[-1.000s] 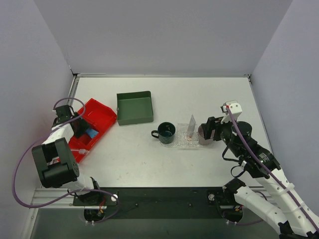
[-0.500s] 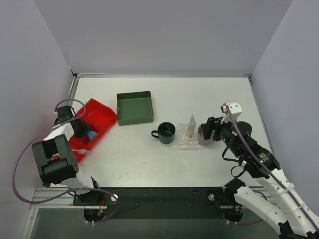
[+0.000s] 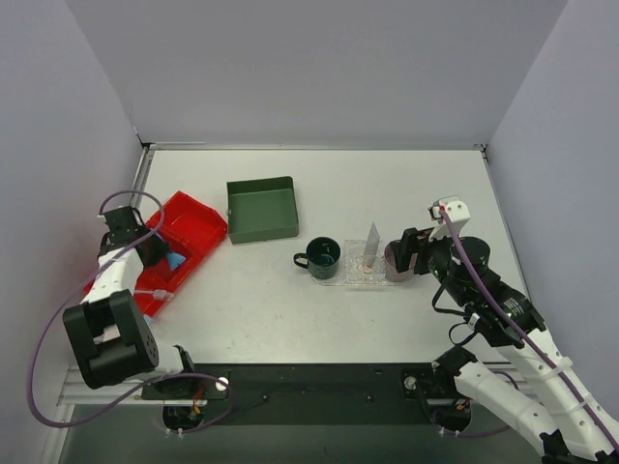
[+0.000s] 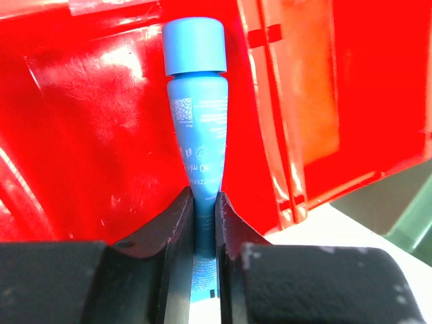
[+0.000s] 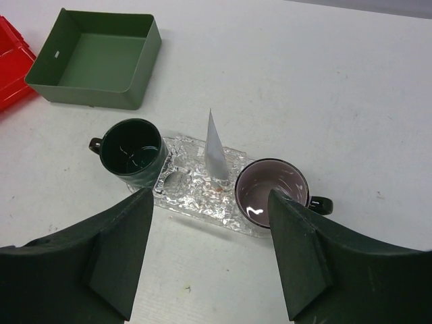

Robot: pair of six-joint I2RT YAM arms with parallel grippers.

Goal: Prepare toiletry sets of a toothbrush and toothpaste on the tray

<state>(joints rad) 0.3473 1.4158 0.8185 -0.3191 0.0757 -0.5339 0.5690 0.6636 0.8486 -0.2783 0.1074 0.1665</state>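
While the left gripper (image 4: 204, 202) pinches the toothpaste (image 4: 198, 121) over the red bin (image 4: 88, 135), we note the right gripper (image 5: 209, 202) hanging open above the tray (image 5: 189, 192)

A white table (image 3: 387, 184) is enclosed on three sides by plain, pale lavender-grey walls: a back wall (image 3: 319, 68), a left wall (image 3: 48, 145) and a right wall (image 3: 571, 116). The scene is evenly and softly lit, and only faint shadows are cast. A dark rail (image 3: 319, 382) is fixed along the table's near edge.
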